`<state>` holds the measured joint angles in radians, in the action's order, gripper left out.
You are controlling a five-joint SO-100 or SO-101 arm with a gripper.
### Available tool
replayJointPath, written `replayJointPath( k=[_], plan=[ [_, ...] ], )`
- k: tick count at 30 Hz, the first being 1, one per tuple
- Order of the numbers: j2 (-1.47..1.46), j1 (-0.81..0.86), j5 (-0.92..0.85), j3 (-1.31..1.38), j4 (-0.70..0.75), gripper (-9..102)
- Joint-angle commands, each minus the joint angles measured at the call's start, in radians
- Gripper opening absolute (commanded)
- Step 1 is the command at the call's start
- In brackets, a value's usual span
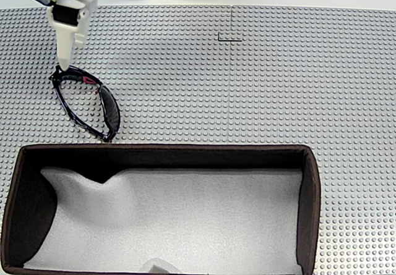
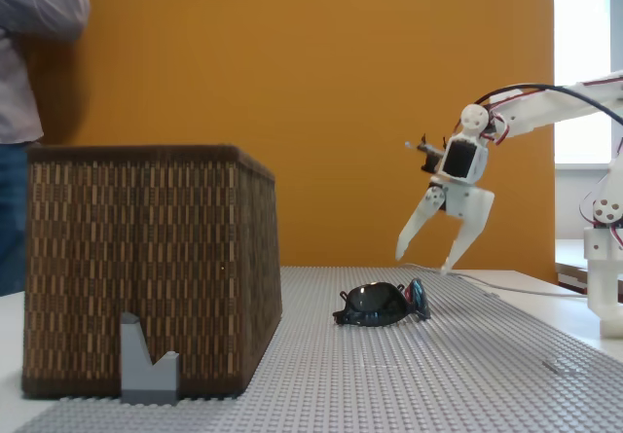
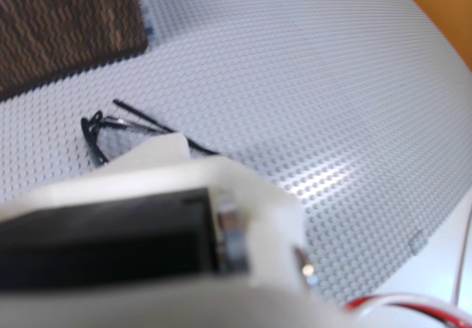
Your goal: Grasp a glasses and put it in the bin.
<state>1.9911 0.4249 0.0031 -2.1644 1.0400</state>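
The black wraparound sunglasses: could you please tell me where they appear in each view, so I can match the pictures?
A fixed view: black wraparound sunglasses, upper left, beyond the dark brown bin.
Another fixed view: low centre, right of the bin.
Wrist view: left of centre, partly behind the gripper.
Shared landmark: the grey studded baseplate.

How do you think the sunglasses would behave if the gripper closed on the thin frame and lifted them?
The glasses look thin and light, so lifting should be easy. Their arms are folded, but they may swing or tilt from an off-centre pinch. The glossy curved frame could slip between the open gripper fingers.
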Motion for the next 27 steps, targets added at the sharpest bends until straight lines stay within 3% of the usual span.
replayJointPath(
  k=[1, 8, 14, 19, 27],
  plan=[
    [-0.015, 0.025, 0.000, -0.014, -0.003, 31],
    [-0.092, 0.028, 0.000, 0.006, -0.012, 29],
    [-0.160, 0.026, -0.002, 0.048, -0.009, 21],
    [-0.207, 0.028, -0.015, 0.080, -0.017, 0],
    [-0.055, -0.009, -0.006, -0.015, -0.101, -1]
  ],
)
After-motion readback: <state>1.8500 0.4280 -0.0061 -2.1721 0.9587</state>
